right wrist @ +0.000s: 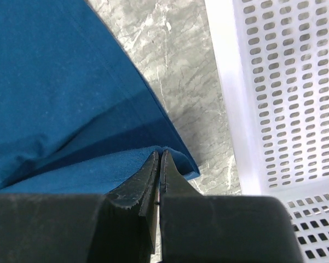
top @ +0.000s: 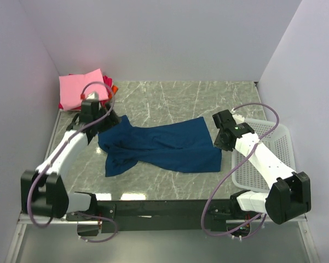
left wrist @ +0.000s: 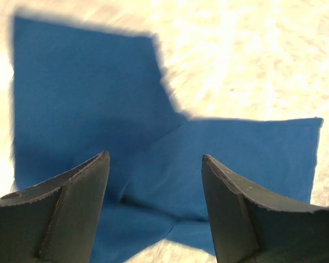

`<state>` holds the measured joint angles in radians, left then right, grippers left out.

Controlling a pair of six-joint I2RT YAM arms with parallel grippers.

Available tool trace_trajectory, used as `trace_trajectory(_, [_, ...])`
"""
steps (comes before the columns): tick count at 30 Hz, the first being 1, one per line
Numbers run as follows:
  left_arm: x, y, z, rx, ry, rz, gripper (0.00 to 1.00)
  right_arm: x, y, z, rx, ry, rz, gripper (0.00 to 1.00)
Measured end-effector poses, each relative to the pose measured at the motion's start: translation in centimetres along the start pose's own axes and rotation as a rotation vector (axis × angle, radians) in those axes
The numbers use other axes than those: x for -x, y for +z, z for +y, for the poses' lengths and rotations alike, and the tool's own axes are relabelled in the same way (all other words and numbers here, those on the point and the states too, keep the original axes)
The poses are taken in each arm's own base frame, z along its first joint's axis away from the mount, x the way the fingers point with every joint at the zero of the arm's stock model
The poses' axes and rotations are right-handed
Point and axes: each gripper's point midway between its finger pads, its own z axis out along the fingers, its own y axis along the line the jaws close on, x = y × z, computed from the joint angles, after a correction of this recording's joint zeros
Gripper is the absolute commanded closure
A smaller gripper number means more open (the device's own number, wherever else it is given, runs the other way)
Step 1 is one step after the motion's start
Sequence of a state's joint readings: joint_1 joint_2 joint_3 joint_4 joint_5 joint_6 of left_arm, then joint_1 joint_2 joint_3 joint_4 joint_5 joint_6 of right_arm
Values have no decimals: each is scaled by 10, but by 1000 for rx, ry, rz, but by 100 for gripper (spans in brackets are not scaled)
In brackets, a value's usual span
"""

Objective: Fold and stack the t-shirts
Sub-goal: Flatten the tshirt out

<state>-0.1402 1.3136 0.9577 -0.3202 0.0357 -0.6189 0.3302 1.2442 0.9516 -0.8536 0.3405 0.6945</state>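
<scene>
While the dark blue t-shirt (top: 164, 145) lies rumpled across the middle of the marble table (top: 169, 96), the left gripper (left wrist: 154, 156) hangs over its left end, jaws wide apart and holding nothing. The right gripper (right wrist: 159, 154) sits at the shirt's right hem beside the white mesh basket (top: 276, 148), jaws pressed together; they pinch cloth.

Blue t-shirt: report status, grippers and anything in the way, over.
Left gripper open above blue t-shirt, left end. Right gripper shut on its right edge. Shirt spread rumpled, unfolded. Nothing on it; basket apart at right.
</scene>
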Motion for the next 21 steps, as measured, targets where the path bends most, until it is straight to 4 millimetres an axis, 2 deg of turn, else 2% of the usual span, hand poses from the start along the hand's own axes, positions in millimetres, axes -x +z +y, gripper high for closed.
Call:
trace_trajectory(2, [-20, -12, 20, 38, -43, 8, 26, -3, 1, 0, 3, 2, 8, 100])
trace_trajectory(4, [-54, -25, 47, 103, -96, 51, 26, -7, 3, -2, 1, -1, 18, 100])
trace_trajectory(7, [-88, -38, 71, 180, -149, 105, 28, -10, 4, -2, 2, -3, 28, 100])
trace_trajectory(10, [-98, -51, 83, 234, -196, 102, 31, -9, 4, -1, 9, -2, 26, 100])
trace_trajectory(14, [-97, -60, 84, 243, -260, 72, 35, -9, 4, 3, 24, 2, 27, 100])
trace_trajectory(18, [-119, -57, 95, 292, -326, 128, 38, -8, 4, 7, 42, 7, 26, 100])
trace_trajectory(21, [-136, -55, 106, 364, -355, 186, 37, -9, 6, 10, 55, 10, 26, 100])
